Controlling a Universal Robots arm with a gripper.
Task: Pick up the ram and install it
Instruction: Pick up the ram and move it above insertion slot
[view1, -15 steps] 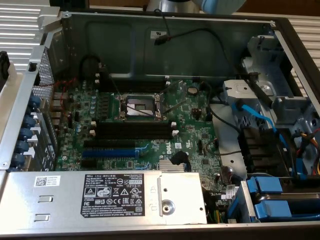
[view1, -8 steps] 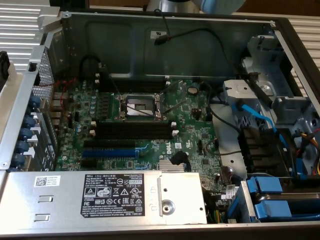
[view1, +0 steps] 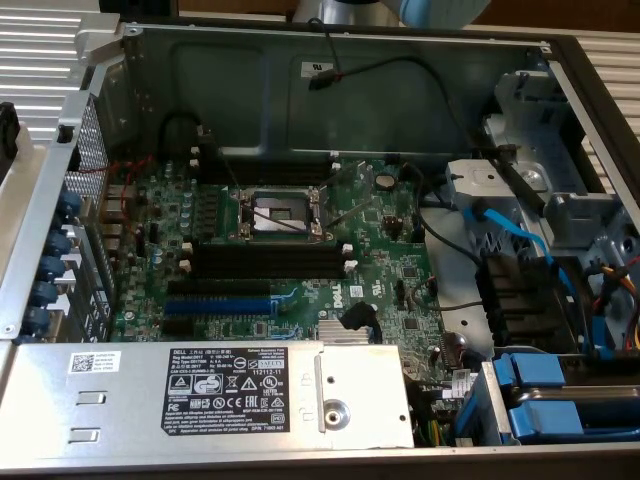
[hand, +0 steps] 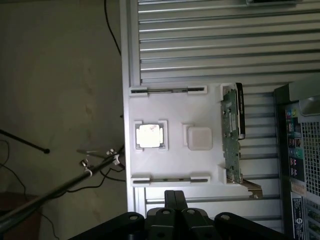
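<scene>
Ram (hand: 167, 91) slotted in white tray (hand: 175, 110) on ribbed aluminium table (hand: 200, 45); gripper (hand: 174, 199) fingers together, empty, near tray edge.

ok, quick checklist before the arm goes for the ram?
1. Jaws open for a pick: not ok, shut with nothing in them.
2. Black slots on the motherboard empty: ok.
3. Slot end clips open: cannot tell.
4. Case open above the slots: ok.
5. Ram picked out on the white tray: cannot tell. A green board stands on edge there, and thin dark strips sit in two holders.
</scene>
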